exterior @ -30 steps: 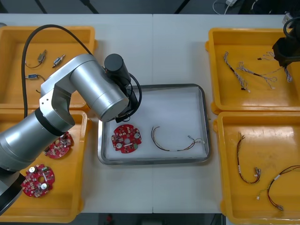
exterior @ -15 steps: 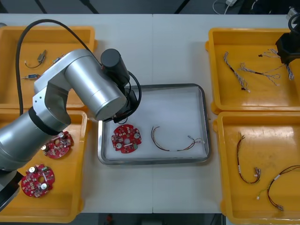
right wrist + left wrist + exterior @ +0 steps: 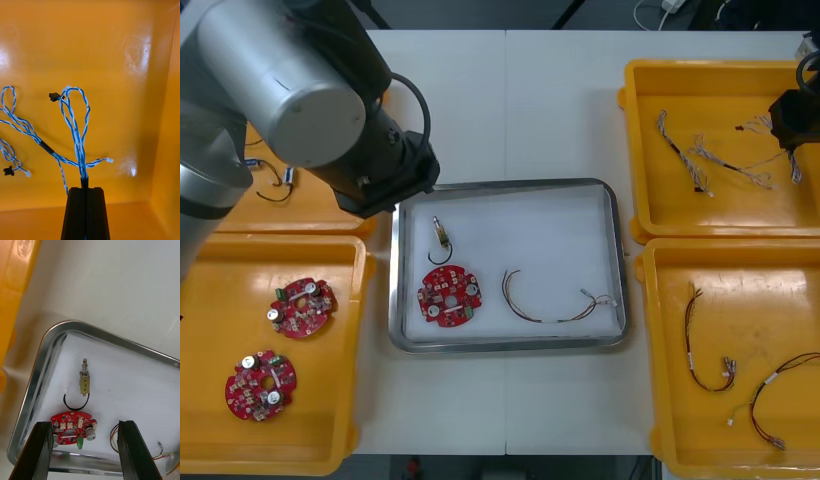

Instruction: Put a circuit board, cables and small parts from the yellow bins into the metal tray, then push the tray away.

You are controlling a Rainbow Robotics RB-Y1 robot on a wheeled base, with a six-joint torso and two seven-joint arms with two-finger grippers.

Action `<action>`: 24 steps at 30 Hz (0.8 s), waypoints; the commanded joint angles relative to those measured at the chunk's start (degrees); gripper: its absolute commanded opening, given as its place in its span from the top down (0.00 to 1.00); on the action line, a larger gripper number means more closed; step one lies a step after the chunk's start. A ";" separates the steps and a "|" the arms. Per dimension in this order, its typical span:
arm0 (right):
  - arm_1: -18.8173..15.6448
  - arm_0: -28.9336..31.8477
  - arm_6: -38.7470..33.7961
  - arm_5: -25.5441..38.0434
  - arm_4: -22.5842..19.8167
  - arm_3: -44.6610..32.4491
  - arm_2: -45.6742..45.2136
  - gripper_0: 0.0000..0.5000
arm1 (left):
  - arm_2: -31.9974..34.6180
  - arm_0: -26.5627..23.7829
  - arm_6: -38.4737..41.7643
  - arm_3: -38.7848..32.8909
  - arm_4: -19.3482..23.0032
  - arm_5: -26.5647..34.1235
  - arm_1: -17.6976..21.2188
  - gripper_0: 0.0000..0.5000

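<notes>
The metal tray (image 3: 612, 260), white inside, holds a round red circuit board (image 3: 448, 297), a red and yellow cable (image 3: 552, 303) and a small metal part (image 3: 440, 236) with a curled black wire. My left gripper (image 3: 84, 423) hangs open above the tray's far left corner. Between its fingers (image 3: 43, 444) I see the circuit board (image 3: 71, 424), and the small metal part (image 3: 85, 380) lies beyond it. My right gripper (image 3: 85, 189) is shut on a twisted blue and white cable (image 3: 77, 135), which it holds over the far right yellow bin (image 3: 650, 210).
The near left bin (image 3: 350, 400) holds two more circuit boards (image 3: 300, 307). Black and red cables (image 3: 705, 350) lie in the near right bin (image 3: 655, 400). More blue and white cables (image 3: 700, 160) lie in the far right bin. My left arm (image 3: 290, 70) looms over the far left bin.
My left arm has lifted and drawn back to the far left, uncovering the tray's left side. A small metal part with a black wire now lies in the tray.
</notes>
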 commanded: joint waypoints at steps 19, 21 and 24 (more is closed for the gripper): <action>-2.31 10.04 1.32 -14.13 -1.73 -1.65 -1.20 0.96 | 9.62 -8.40 -11.34 16.33 0.65 -0.75 14.24 0.00; -2.04 10.66 1.58 -15.10 -1.91 -1.65 -1.28 0.95 | 9.80 -8.49 -12.75 18.79 -0.23 -1.54 15.03 0.00; -2.04 10.74 1.93 -15.19 -2.17 -1.56 -1.20 0.76 | 9.88 -8.40 -14.41 22.31 -1.46 -3.39 16.17 0.00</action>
